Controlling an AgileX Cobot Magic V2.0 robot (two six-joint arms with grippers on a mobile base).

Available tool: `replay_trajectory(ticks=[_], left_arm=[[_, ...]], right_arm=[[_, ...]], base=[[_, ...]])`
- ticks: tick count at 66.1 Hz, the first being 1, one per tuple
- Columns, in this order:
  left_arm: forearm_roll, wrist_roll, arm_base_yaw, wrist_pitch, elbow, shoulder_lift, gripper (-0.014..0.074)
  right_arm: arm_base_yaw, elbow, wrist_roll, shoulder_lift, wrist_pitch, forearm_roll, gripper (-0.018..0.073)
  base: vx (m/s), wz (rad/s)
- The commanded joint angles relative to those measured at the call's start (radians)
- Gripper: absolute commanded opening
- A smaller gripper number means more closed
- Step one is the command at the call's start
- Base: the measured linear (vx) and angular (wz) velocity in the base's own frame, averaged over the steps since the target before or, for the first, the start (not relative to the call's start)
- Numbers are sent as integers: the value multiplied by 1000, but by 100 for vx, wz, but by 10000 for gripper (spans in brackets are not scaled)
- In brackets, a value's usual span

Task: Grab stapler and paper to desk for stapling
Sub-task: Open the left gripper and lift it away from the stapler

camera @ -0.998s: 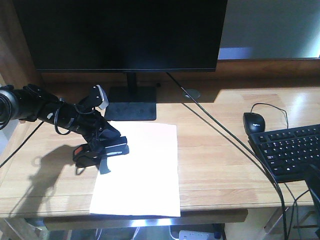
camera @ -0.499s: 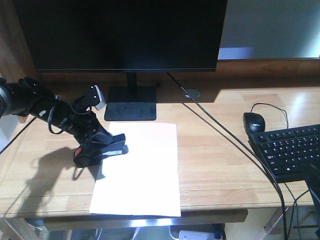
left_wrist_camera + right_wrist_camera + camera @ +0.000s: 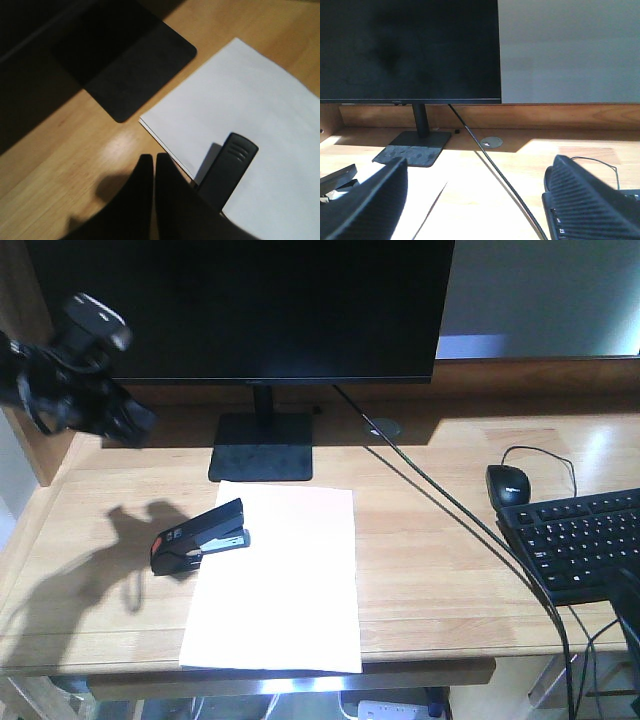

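The black stapler [image 3: 198, 537] with its orange-red end lies on the light-wood desk [image 3: 430, 570], its front end resting over the left edge of the white paper [image 3: 280, 580]. My left gripper [image 3: 140, 426] is raised above the desk's back left corner, well clear of the stapler. In the left wrist view the gripper [image 3: 152, 159] is shut and empty, with the stapler [image 3: 227, 167] and the paper [image 3: 250, 105] below it. My right gripper [image 3: 477, 200] is open and empty, low over the desk at the right.
A black monitor [image 3: 250, 300] stands at the back on a flat base [image 3: 262, 445]. A black cable [image 3: 450, 510] runs diagonally across the desk. A black mouse [image 3: 508, 483] and keyboard [image 3: 585, 540] lie at the right.
My left gripper has come away from the stapler and lifted up and back to the left. The stapler now lies on the desk and the paper's edge.
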Motion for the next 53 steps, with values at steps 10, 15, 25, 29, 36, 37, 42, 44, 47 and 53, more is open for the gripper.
replay_trajectory(ticks=[10, 15, 25, 29, 36, 37, 42, 44, 47, 53], left_arm=[[49, -120, 12, -75, -21, -209, -7], [66, -202, 12, -74, -21, -251, -7], [94, -414, 12, -66, -21, -328, -7], [150, -429, 12, -96, -21, -351, -7], [293, -488, 12, -155, -21, -385, -7], [331, -511, 12, -165, -21, -391, -7], [468, -658, 12, -191, -21, -417, -7], [524, -729, 12, -197, -21, -427, -7], [614, -864, 12, -200, -21, -443, -7], [804, -1104, 12, -185, -19, -483, -7]], right_arm=[[-3, -26, 0, 6, -65, -3, 560], [-3, -26, 0, 6, -65, -3, 560], [-3, -26, 0, 6, -65, -3, 560], [-3, -26, 0, 6, -65, -3, 560], [-3, -26, 0, 6, -65, -3, 560], [-3, -26, 0, 6, -65, -3, 560], [-3, -26, 0, 6, -65, -3, 560], [-3, -26, 0, 6, -65, -3, 560], [-3, -26, 0, 6, -65, -3, 560], [-3, -26, 0, 6, -65, -3, 560]], base=[[0, 0], [0, 0], [0, 0], [0, 0], [0, 0], [0, 0], [0, 0], [0, 0], [0, 0], [0, 0]])
